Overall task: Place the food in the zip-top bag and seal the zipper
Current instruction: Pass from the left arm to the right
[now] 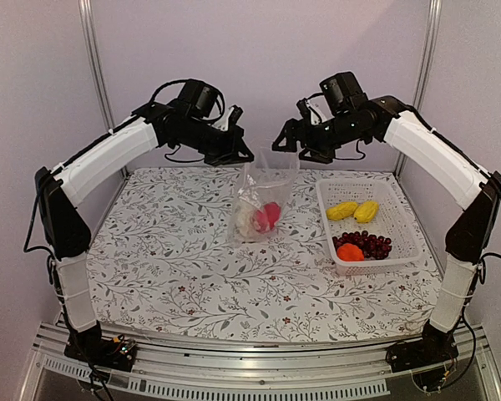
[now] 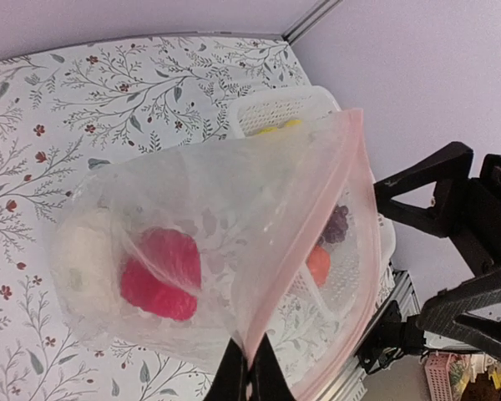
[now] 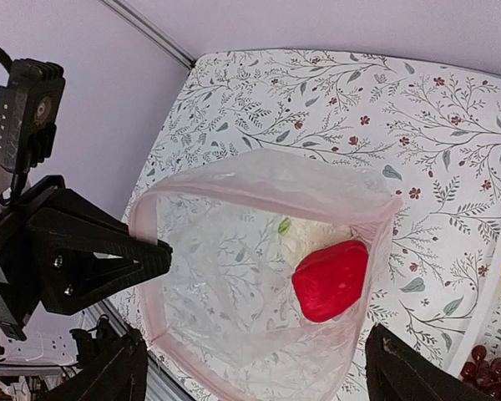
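bag (image 3: 234,284) open, red piece (image 3: 330,280) inside

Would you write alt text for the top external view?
The left tool holds a clear bag up by its rim, red piece and cream piece inside; the right tool is open beside it. A basket at right holds two yellow pieces, grapes and an orange ball.
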